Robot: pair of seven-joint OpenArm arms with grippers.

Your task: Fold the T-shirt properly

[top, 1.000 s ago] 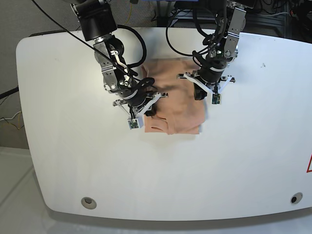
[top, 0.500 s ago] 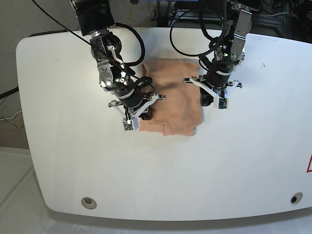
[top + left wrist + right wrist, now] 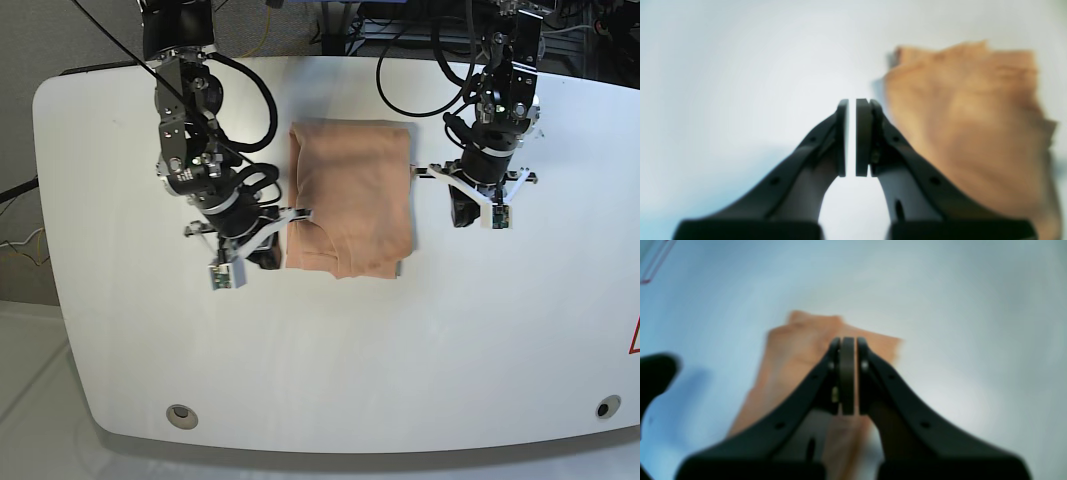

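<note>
- The T-shirt (image 3: 348, 200) lies on the white counter (image 3: 120, 330) as a folded rectangle, between my two arms and toward the counter's far half.
- Its long axis runs from the far edge toward the near edge in the base view. The near edge looks ragged, with a layer or sleeve poking out at the near corner.
- The right arm's fingers (image 3: 262, 255) sit just beside the shirt's near corner on the base view's left. In the right wrist view (image 3: 847, 376) they are pressed together with nothing between them, and the shirt (image 3: 796, 350) shows beyond and below the tips.
- The left arm's fingers (image 3: 467, 210) hang off the shirt's other long edge, about midway along it. In the left wrist view (image 3: 852, 136) only a thin slit of light shows between them, so I read them as closed and empty. The cloth (image 3: 973, 126) lies off to that view's right, not between the tips.
- I judge the right arm is nearer the near edge, which is probably where any further fold must start. The left would have to come toward the near edge to match it.
- Both views are blurred, but neither tip touches fabric.
</note>
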